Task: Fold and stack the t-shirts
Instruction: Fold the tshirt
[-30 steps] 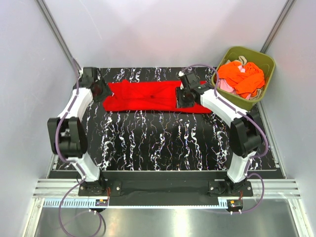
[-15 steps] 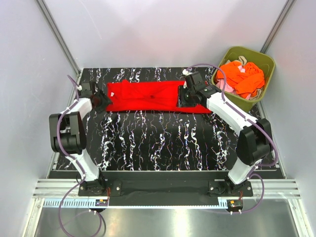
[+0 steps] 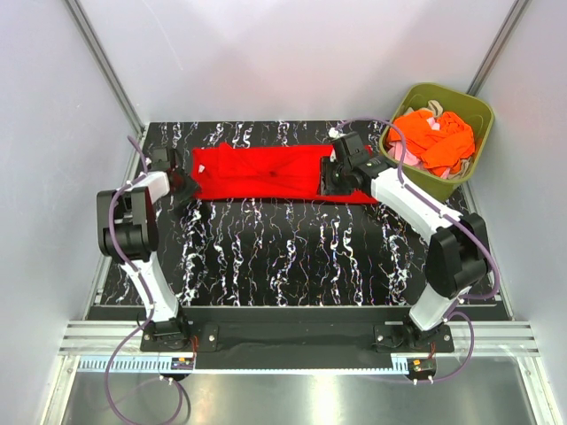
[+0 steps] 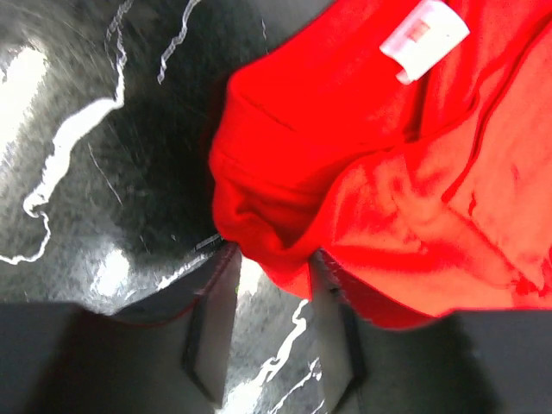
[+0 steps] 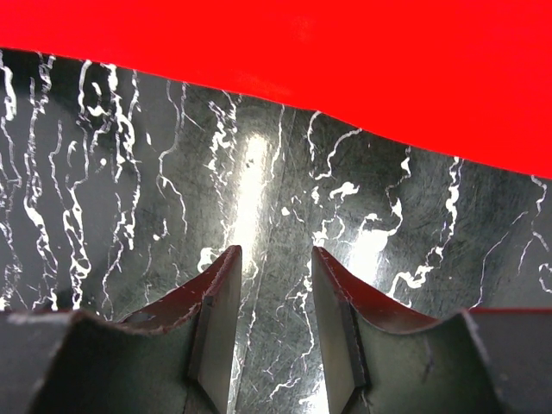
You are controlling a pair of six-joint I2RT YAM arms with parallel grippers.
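Black white-veined tabletop (image 3: 266,257) is carrying one bright red cloth t-shirt (image 3: 266,173) along its far side. We are seeing two grippers, both released: left gripper (image 4: 269,259) straddling its corner fold, right gripper (image 5: 274,259) hovering empty beside its edge.

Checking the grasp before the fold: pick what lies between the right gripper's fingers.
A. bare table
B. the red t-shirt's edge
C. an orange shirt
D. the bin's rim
A: in the right wrist view the right gripper stands open over bare table, the red t-shirt lying beyond its tips.
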